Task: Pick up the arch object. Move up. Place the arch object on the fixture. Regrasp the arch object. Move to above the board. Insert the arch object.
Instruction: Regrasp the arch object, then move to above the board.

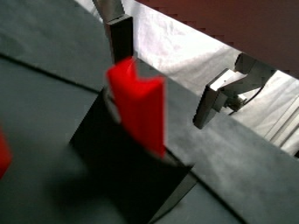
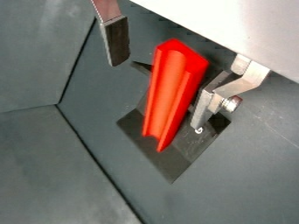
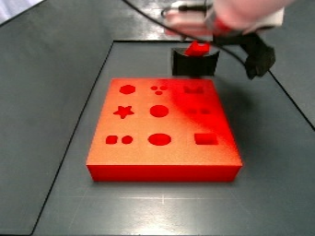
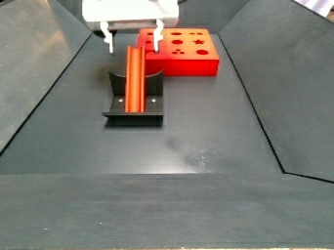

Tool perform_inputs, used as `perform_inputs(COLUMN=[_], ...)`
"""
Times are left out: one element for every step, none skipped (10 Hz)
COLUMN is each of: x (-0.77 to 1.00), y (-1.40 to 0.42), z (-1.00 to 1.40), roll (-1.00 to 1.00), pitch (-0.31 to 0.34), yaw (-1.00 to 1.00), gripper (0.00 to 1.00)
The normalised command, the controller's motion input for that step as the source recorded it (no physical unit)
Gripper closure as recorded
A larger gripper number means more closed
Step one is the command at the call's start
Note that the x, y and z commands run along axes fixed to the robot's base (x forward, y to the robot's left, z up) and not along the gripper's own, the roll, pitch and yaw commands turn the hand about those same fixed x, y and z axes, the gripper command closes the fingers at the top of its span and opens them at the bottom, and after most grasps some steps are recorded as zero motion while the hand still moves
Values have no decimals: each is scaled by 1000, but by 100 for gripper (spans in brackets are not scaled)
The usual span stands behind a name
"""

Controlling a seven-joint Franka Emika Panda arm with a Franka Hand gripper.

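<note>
1. the gripper (image 4: 132,39) hangs at the upper end of the arch object (image 4: 133,78), jaws spread, holding nothing.
2. the arch object leans on the fixture (image 4: 133,105), with the board (image 4: 187,51) at its 1 o'clock in a side view.
3. risk: closing off-centre would likely tip or slide the piece.
4. a finger (image 2: 115,39) could clip its top, spoiling the regrasp.

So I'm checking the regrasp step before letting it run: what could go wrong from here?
The arch object stands on the fixture, leaning against its upright, with the gripper above it and its jaws open.
1. Descending off-centre, a finger could knock the piece off.
2. Closing on the tilted piece may grip it skewed, so it jams at the board cut-out.
</note>
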Motion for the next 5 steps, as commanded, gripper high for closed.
perform_inputs(x=[86, 87, 0, -139, -137], y=[1, -3, 0, 282, 277], z=[-475, -319, 0, 1000, 1000], roll=[59, 59, 0, -416, -418], pitch=[10, 23, 0, -11, -37], yaw=[-28, -16, 0, 365, 346], gripper=[0, 0, 100, 100, 100])
